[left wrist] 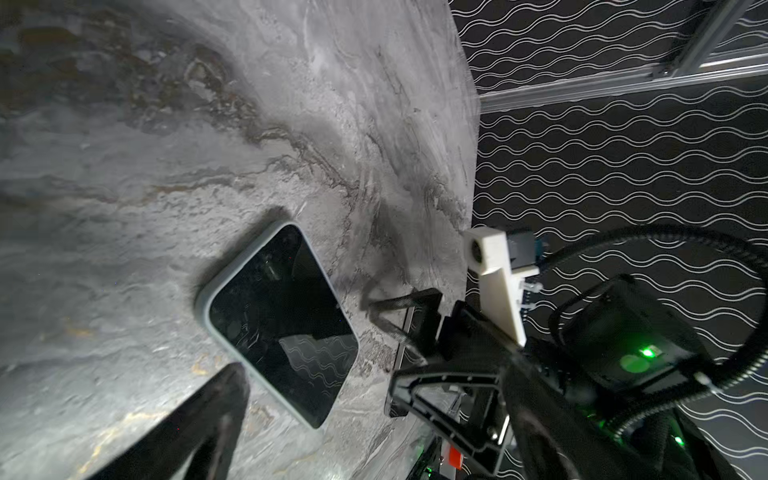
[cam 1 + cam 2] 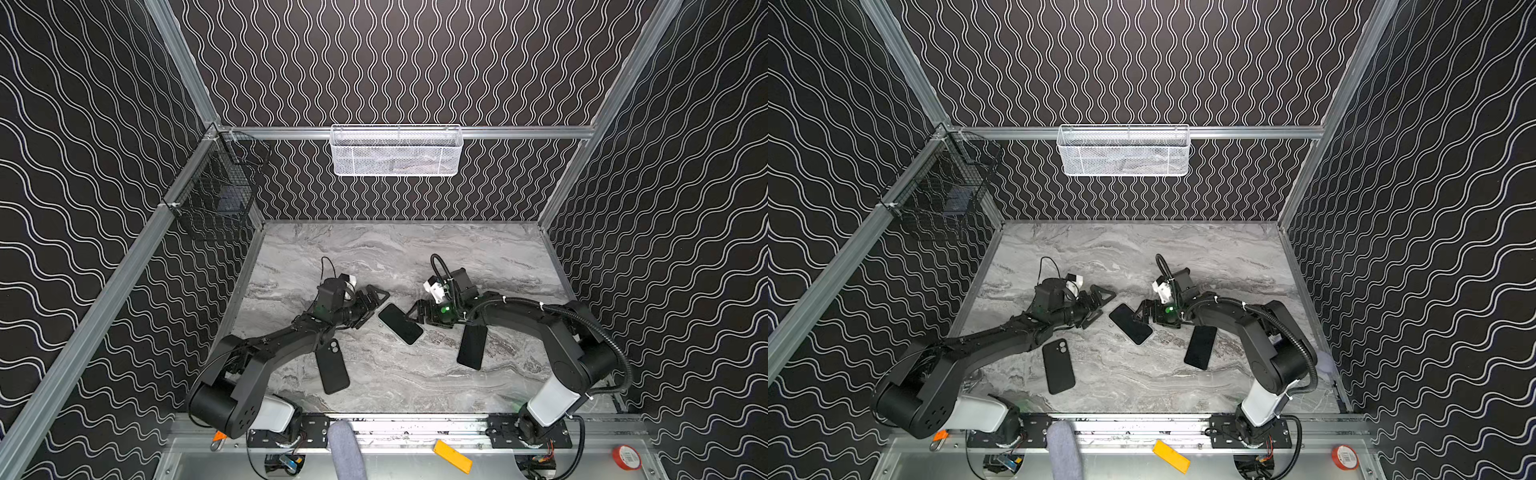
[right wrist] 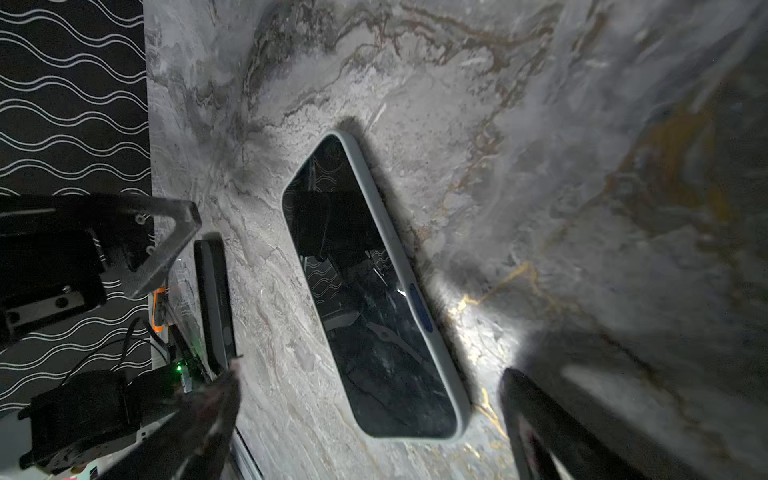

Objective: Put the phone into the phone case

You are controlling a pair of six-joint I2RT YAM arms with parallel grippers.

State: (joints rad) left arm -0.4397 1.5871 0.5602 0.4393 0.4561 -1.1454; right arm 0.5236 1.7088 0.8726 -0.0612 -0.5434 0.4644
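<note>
Grey marble-look tabletop [image 2: 374, 257] forms the floor of a booth lined with black wavy-line wallpaper [image 2: 395, 62]. The phone [image 2: 400, 323] lies flat and screen up near the middle of it, slanted from 10 to 4 o'clock. The left gripper [image 2: 374, 309] sits at the phone's 10 o'clock and the right gripper [image 2: 413, 314] at its 3 o'clock. Both are spread wide and hold nothing; the right one's tips are at the phone's edge, but contact cannot be confirmed. A pale grey rim [image 3: 395, 245] with a blue side button [image 3: 420, 307] runs round the screen. It reads as a case already on the phone, though how fully the corners are seated cannot be told. If a corner stands proud, a lift by the rim could peel the case off or let the phone slide out. Two look-alikes add risk: a black handset [image 2: 332, 365], lens side up, at the phone's 7 o'clock, and a dark slab [image 2: 472, 347] at 4 o'clock. The slab lies partly under the right arm [image 2: 540, 320], so a sweep of that arm could shove it, and either item could be picked by mistake.
</note>
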